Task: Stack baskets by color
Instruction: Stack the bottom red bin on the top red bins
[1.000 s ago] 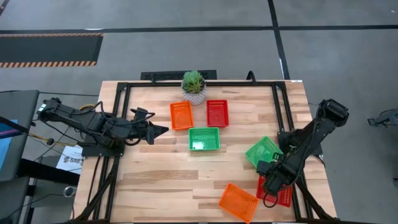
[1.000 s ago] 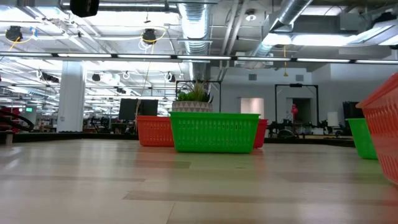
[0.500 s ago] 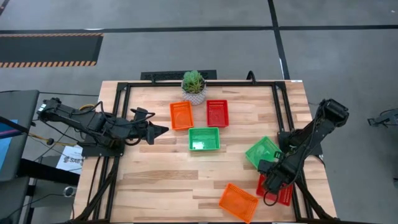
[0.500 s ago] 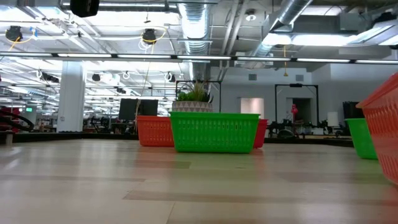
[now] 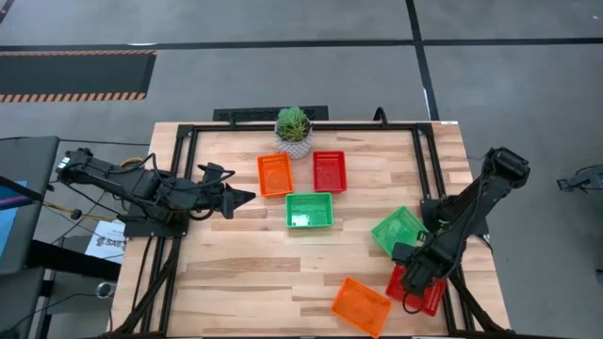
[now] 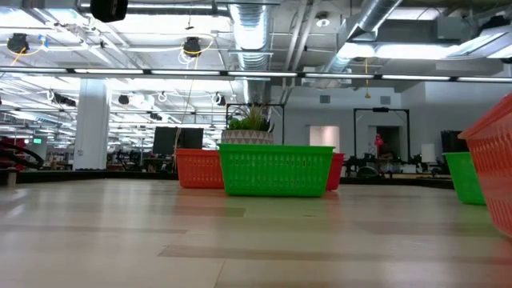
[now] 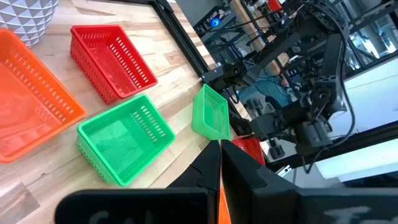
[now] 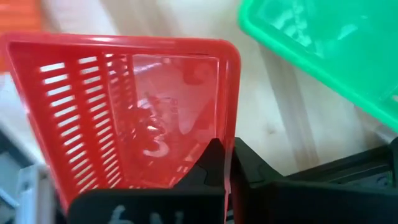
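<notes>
A red basket (image 5: 420,292) lies at the table's near right corner, with my right gripper (image 5: 407,274) shut on it from above. A green basket (image 5: 398,231) sits tilted just beyond it, and an orange basket (image 5: 361,305) lies to its left by the near edge. At mid-table are an orange basket (image 5: 274,174), a red basket (image 5: 330,171) and a green basket (image 5: 309,210). My left gripper (image 5: 247,198) hovers shut and empty over the table's left side. My right gripper pinches the red basket's side wall (image 8: 229,124) at its rim, one finger (image 8: 210,163) inside the basket and the other outside. The fingers point down from above. Whether the basket is clear of the table, I cannot tell.
A small plant in a white pot (image 5: 293,132) stands at the far edge behind the mid-table baskets. A black frame rail (image 5: 185,179) runs round the tabletop. Bare wood (image 5: 245,273) lies across the near left part.
My right gripper has shut on the red basket's wall while staying over the near right corner. The baskets lie where they were.
</notes>
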`<state>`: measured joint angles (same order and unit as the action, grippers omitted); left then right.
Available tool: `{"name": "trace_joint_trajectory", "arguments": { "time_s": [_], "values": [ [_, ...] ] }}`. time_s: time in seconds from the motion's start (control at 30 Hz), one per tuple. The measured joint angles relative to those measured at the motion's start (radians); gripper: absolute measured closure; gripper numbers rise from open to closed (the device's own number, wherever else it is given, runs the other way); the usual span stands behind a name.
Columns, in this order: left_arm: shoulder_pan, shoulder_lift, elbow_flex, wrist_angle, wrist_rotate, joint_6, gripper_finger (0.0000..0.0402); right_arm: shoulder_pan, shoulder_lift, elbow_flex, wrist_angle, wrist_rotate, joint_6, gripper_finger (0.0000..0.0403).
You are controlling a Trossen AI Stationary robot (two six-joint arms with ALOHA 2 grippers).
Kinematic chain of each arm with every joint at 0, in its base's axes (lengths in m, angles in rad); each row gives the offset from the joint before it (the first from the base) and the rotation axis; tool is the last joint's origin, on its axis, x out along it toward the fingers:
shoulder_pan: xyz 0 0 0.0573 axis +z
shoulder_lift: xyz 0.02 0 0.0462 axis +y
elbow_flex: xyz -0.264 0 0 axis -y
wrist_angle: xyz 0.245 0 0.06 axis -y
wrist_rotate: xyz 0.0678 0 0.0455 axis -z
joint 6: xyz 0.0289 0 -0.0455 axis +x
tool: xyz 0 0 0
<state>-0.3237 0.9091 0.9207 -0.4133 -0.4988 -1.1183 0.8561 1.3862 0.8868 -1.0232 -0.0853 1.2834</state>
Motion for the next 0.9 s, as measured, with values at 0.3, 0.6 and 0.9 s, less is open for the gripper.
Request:
{"name": "trace_joint_trajectory", "arguments": {
  "time_s": [0.3,0.6,0.9],
  "values": [
    [0.000,0.000,0.000,0.000,0.003,0.016,0.0401,0.000,-0.152,0.094,-0.127,0.000,0.080,0.0400],
    [0.000,0.000,0.000,0.000,0.006,0.019,0.0401,-0.199,-0.238,0.239,-0.142,0.183,0.089,0.0401],
    [0.000,0.000,0.000,0.000,0.006,0.019,0.0401,-0.629,-0.221,0.305,-0.040,0.348,-0.093,0.0401]
  ]
}}
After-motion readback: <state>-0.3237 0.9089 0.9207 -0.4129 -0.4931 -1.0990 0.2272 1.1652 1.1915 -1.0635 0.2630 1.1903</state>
